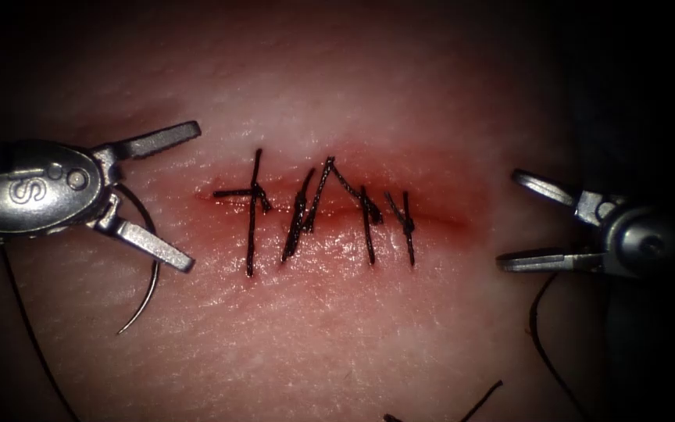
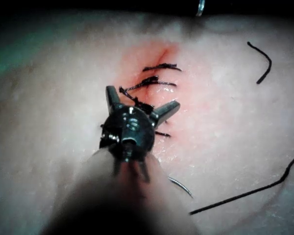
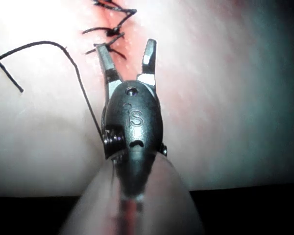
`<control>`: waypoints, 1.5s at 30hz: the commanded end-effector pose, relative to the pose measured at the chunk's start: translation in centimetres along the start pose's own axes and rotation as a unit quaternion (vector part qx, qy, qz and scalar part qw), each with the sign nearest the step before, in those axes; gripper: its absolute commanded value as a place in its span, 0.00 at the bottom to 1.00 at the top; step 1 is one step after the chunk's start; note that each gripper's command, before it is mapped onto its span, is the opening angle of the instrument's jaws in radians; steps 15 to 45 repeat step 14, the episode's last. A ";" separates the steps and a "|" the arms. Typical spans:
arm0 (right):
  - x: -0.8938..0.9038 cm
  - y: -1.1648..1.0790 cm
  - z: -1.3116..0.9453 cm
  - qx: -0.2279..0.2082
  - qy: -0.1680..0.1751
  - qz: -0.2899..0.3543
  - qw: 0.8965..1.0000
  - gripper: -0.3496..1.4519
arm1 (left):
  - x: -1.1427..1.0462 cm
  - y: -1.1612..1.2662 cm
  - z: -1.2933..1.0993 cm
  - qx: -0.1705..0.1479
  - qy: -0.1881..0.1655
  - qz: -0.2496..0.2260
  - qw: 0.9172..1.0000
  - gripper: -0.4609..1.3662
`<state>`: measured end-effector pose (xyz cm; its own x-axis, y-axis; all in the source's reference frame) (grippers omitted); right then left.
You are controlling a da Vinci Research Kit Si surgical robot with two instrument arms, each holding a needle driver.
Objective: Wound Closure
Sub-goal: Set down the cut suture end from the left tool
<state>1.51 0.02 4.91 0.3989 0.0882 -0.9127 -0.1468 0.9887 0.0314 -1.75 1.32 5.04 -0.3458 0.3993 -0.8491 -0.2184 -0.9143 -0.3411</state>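
Needle [image 1: 147, 266] is seen lying free on the tissue [image 1: 337, 328], left of the cut [image 1: 330, 209], just beneath the left hand [image 1: 172, 199], whose jaws are spread wide and hold nothing. Its curve runs top to bottom, tip lowest. The right hand [image 1: 526, 221], also spread and empty, is stationed right of the cut, well apart from the needle. Stitches [image 1: 306, 215] cross the cut; thread [image 1: 544, 336] trails nearby over open tissue.

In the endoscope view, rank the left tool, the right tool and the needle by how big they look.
1. Left tool, open, holding nothing
2. Right tool, open, holding nothing
3. Needle, lying on the tissue left of the cut
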 end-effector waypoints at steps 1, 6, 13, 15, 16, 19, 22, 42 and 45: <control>0.01 0.00 0.00 0.005 0.000 0.000 1.000 0.99 | 0.00 0.01 0.00 -0.001 0.000 0.000 1.000 0.66; 0.01 0.01 0.01 0.005 -0.001 0.000 1.000 0.99 | 0.00 0.01 0.00 0.000 -0.001 0.000 1.000 0.64; 0.01 -0.01 0.01 0.005 -0.001 0.000 1.000 0.99 | 0.00 0.01 0.00 0.001 -0.001 0.000 1.000 0.62; 0.01 -0.01 0.01 0.005 -0.001 0.000 1.000 0.99 | 0.00 0.01 0.00 0.001 -0.001 0.000 1.000 0.61; 0.01 -0.01 0.01 0.005 -0.001 0.000 1.000 0.99 | 0.00 0.01 0.00 0.001 -0.001 0.000 1.000 0.61; 0.01 -0.01 0.01 0.005 -0.001 0.000 1.000 0.99 | 0.00 0.01 0.00 0.001 -0.001 0.000 1.000 0.61; 0.01 -0.01 0.01 0.005 -0.001 0.000 1.000 0.99 | 0.00 0.01 0.00 0.001 -0.001 0.000 1.000 0.61; 0.01 -0.01 0.01 0.005 -0.001 0.000 1.000 0.99 | 0.00 0.01 0.00 0.001 -0.001 0.000 1.000 0.61; 0.01 -0.01 0.01 0.005 -0.001 0.000 1.000 0.99 | 0.00 0.01 0.00 0.001 -0.001 0.000 1.000 0.61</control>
